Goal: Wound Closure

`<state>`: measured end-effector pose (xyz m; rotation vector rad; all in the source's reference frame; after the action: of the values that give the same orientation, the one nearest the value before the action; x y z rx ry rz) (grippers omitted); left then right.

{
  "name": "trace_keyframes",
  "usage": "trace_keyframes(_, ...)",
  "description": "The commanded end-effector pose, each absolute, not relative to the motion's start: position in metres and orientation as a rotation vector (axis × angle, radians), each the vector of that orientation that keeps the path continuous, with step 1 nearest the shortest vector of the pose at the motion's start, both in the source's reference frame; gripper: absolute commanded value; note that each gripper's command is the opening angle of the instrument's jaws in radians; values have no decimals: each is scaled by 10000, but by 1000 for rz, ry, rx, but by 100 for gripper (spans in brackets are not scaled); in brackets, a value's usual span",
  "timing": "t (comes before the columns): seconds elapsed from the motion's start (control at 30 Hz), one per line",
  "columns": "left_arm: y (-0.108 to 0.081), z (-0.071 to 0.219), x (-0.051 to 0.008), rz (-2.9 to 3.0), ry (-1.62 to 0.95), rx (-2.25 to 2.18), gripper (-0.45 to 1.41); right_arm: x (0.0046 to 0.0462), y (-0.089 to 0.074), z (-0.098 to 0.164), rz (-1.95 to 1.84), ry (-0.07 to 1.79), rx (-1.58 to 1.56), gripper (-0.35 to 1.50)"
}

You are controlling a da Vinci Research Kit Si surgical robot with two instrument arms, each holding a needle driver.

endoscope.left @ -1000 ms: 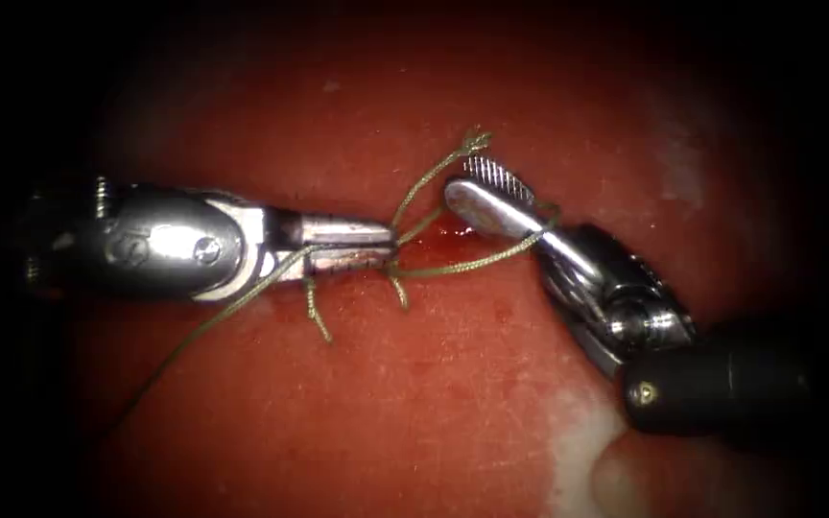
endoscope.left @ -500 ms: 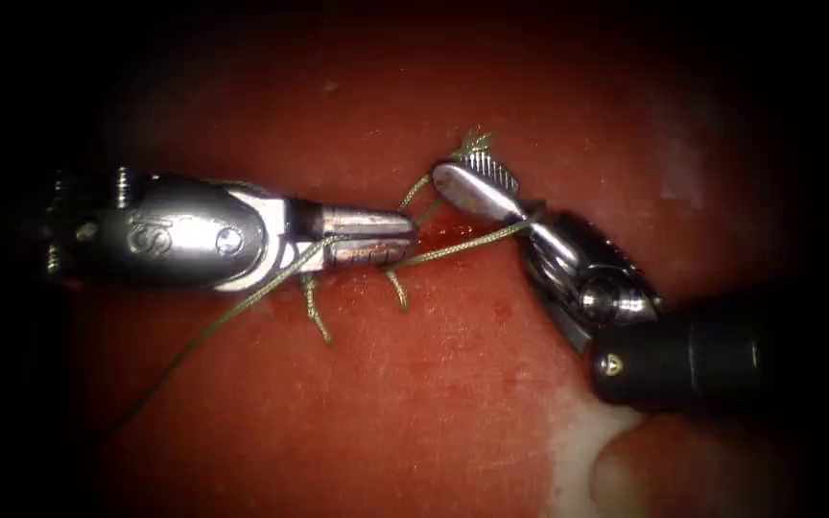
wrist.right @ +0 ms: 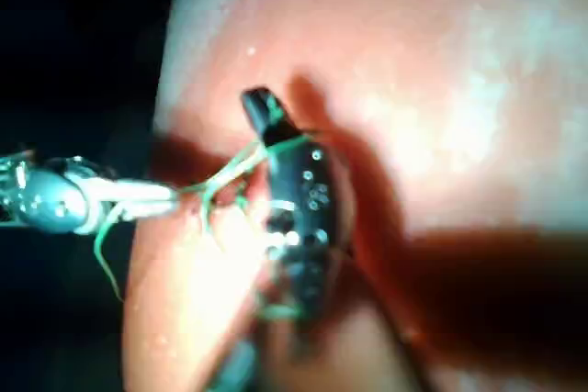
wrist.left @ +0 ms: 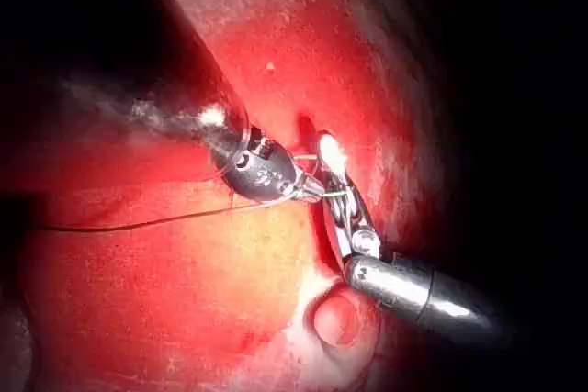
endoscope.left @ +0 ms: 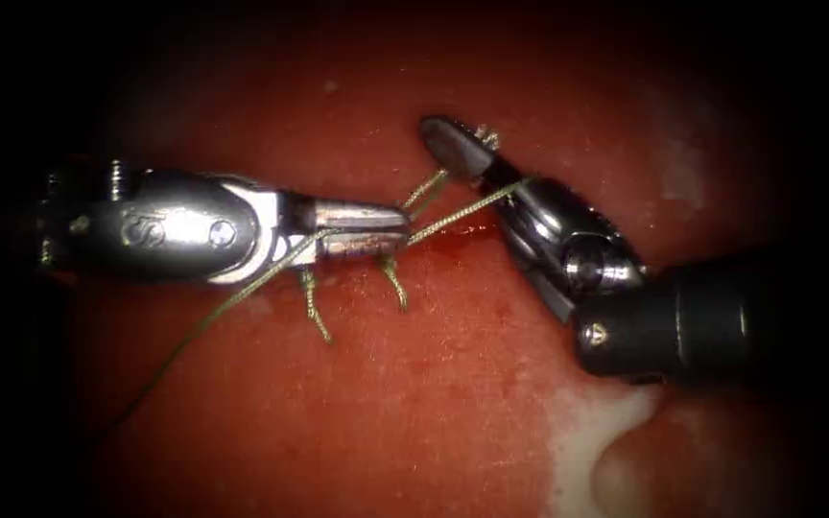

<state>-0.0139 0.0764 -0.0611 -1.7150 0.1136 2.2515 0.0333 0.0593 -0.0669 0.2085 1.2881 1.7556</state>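
A: What is lying under both tools?

B: The tissue [endoscope.left: 414, 403] is spanning the whole field, with red fluid [endoscope.left: 453, 235] pooling at the cut between the two tool tips.

A: How is the left tool [endoscope.left: 397, 230] sitting?

B: It is coming in from the left, lying nearly level, with its tip at the cut. Its jaws are pressing together on the thread [endoscope.left: 453, 219]. From that grip, one strand is running up and to the right, taut, to the right tool [endoscope.left: 453, 144]. A second, longer strand is trailing back along the tool body and down to the left over the tissue.

A: And the right tool?

B: It is entering from the lower right and pointing up and to the left, its tip lying just above and right of the left tool's tip. Its jaws are appearing closed, and the frayed thread end [endoscope.left: 485, 135] is sitting at them, but whether they are gripping it cannot be told.

A: Anything smaller?

B: Two cut thread tails [endoscope.left: 315, 309] are hanging just below the left tool's jaws, on the left side of the cut.
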Motion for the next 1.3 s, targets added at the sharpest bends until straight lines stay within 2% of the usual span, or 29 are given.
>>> trace_keyframes(0.03, 771, -607, -134, 2241, 116, -1696, -35, 345, 591, -693, 1683, 1287, 180, -35)
trace_keyframes(0.43, 838, -557, -84, 2285, 93, -1529, -35, 387, 559, -713, 1451, 1232, 172, -35)
trace_keyframes(1.0, 981, -574, -42, 2341, 223, -1437, -35, 386, 513, -688, 1308, 1178, 260, -35)
trace_keyframes(1.3, 1016, -567, -32, 2345, 265, -1408, -35, 358, 504, -697, 1217, 1192, 240, -35)
